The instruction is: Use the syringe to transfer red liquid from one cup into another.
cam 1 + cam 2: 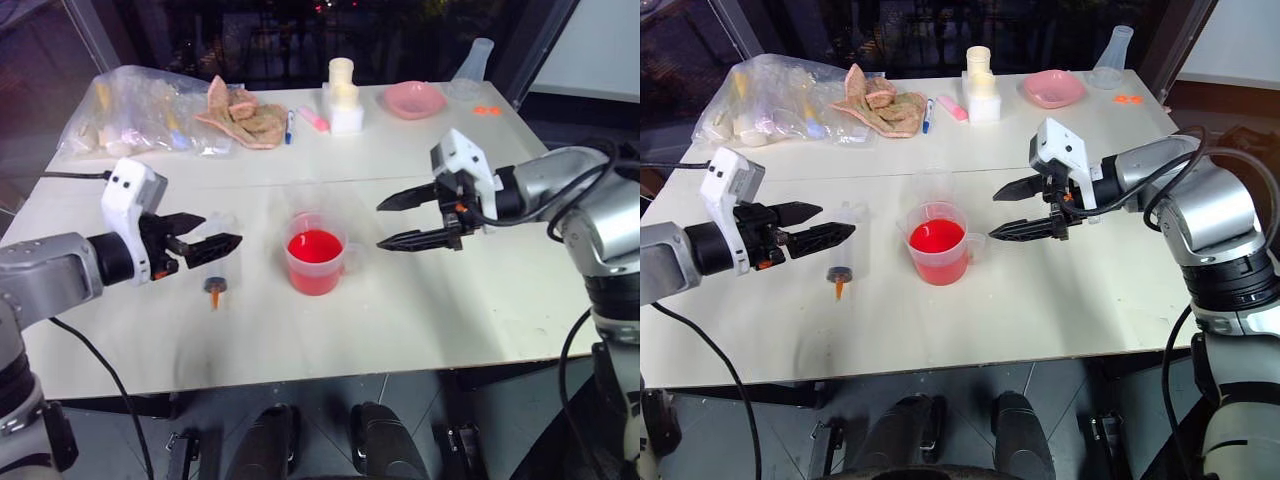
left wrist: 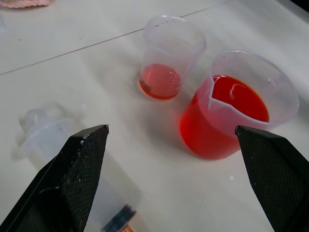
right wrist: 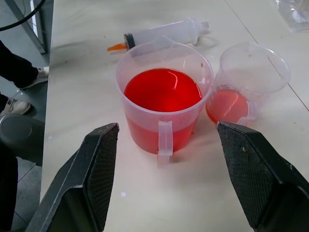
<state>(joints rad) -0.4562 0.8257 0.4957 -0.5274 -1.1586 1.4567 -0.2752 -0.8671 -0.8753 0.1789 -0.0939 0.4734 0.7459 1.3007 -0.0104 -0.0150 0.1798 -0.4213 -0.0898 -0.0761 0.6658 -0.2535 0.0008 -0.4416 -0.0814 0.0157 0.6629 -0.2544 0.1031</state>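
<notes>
Jaws both wide, empty | large clear plastic syringe [image 1: 844, 250] lies on table [image 1: 1060, 310] under left gripper [image 1: 825, 228] | risk: right gripper [image 1: 1012, 208] bumps clear handled cup [image 1: 938, 243], spilling red liquid [image 1: 936, 237]

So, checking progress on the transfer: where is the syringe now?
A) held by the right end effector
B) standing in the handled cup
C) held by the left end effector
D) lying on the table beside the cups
D: the syringe lies flat on the table near the handled cup, and both end effectors are open and empty.
</notes>
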